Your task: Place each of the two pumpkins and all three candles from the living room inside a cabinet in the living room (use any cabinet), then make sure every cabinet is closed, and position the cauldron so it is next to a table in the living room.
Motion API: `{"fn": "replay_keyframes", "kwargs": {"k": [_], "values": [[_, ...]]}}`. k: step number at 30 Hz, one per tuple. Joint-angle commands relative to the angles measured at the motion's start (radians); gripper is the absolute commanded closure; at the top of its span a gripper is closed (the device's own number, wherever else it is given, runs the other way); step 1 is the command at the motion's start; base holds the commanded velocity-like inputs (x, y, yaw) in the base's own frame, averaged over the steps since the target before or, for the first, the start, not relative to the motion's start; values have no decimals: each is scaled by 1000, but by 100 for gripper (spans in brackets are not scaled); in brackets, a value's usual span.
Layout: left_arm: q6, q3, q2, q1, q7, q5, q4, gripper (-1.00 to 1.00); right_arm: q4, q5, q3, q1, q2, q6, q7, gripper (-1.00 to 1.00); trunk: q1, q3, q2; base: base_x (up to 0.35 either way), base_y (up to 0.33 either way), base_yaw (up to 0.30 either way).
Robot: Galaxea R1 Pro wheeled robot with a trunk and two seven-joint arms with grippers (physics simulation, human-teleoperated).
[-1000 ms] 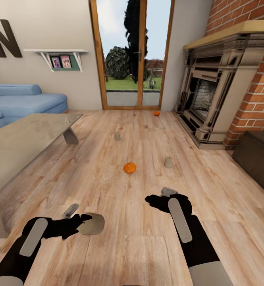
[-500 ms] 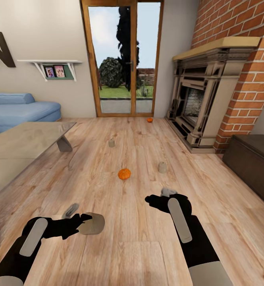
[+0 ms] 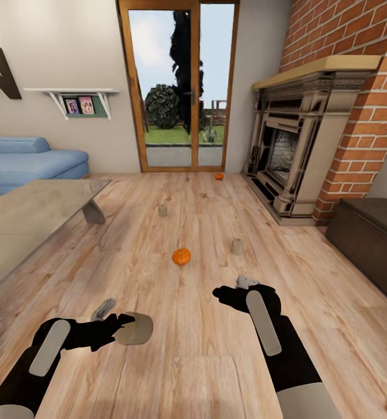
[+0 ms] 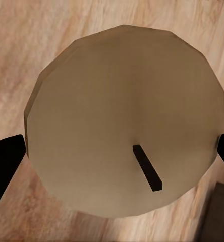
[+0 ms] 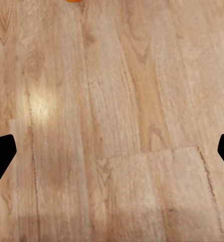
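Open floor point(image 3: 205, 361) ahead, broken by near pumpkin point(image 3: 181, 256) and candle point(image 3: 237, 246).

near pumpkin point(image 3: 181, 256) sits mid-floor, one candle point(image 3: 237, 247) just right of it, another candle point(image 3: 163, 210) further back, far pumpkin point(image 3: 219, 176) by the door point(image 3: 181, 87), coffee table point(image 3: 24, 218) left, cabinet point(image 3: 370, 235) right

Grey-tan candle point(image 4: 124, 121) sitting end-on between the left gripper point(image 4: 117, 151) fingertips, black tips touching its rim at 9 and 3 o'clock, dark wick pointing toward 5 o'clock, wooden floor point(image 4: 21, 45) lying behind
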Motion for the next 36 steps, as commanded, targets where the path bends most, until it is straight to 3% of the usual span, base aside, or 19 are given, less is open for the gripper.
{"fn": "replay_keyframes", "kwargs": {"k": [1,36], "values": [[0,1,0,0,0,1,0,100,-1,0,0,0,0,0,0,-100,0,0,0,149,-63,0],[-3,2,6,0,2,0,0,100,-8,-1,2,0,2,1,0,-100,0,0,0,269,-158,0]]}}
